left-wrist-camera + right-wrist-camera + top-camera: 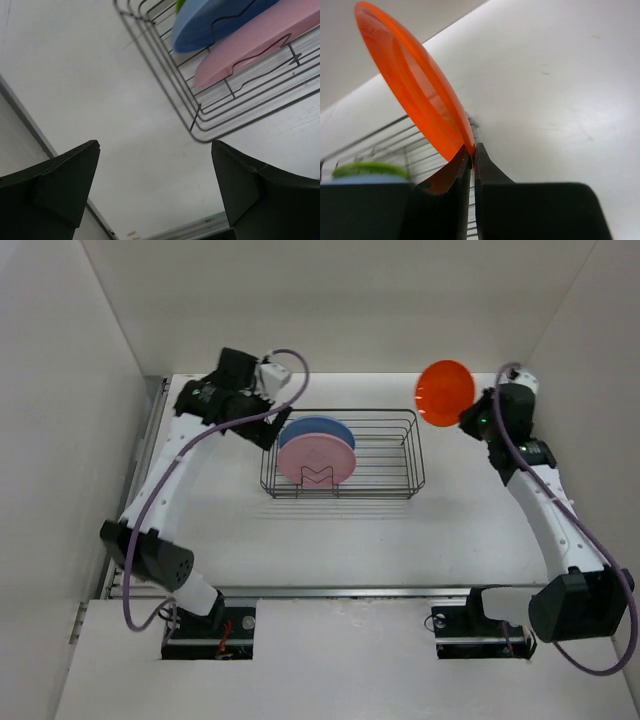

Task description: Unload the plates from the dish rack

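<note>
Right gripper clamped on the lower rim of the orange plate, held on edge in the air near the rack's far right corner. Left gripper spread wide and empty just outside the rack's left corner, where the blue plate, pink plate and green plate stand upright. The plates look like light, stiff, smooth plastic, so a rim pinch should hold but may swivel; the exposed top rim is the likely place to grip.

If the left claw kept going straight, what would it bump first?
Probably the left gripper meets the dish rack's left end first; depth is unclear, so maybe the plates in it.
</note>
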